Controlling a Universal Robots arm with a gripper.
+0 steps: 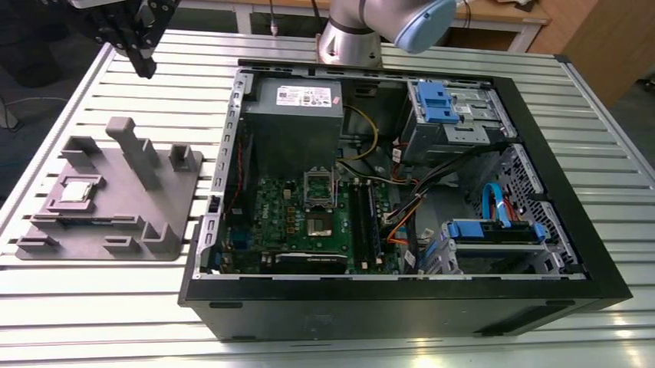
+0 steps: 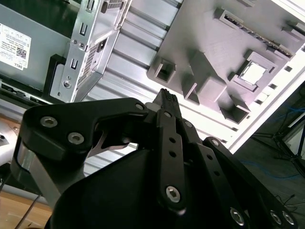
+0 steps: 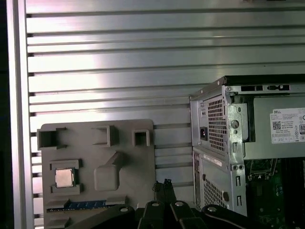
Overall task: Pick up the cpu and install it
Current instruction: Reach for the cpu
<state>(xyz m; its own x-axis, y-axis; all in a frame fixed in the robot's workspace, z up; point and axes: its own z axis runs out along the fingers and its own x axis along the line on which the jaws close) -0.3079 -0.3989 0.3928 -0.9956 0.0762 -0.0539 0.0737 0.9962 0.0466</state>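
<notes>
So we're basically at square one on this one: the cpu [image 1: 80, 189] is sitting in its square recess on the grey moulded plastic tray [image 1: 164, 211], out on the slatted aluminium table [image 1: 123, 100] at the exterior view's left, well apart from the open computer case [image 1: 409, 307]. Nothing's been picked up, nothing's installed, so as far as we can judge both the grab and the fitting are left to do. The gripper [image 1: 146, 70] hangs high over the table beyond the tray's far end, near no part of it, and in both wrist views its black fingertips look pressed together with nothing between them. Inside the case, on the green motherboard [image 1: 297, 222], the shiny socket frame [image 1: 319, 184] looks flipped up, though we can't make out the socket itself well. The cpu reads as a small flat square with a pale silver-grey top, catching the light, lying level in the tray.
</notes>
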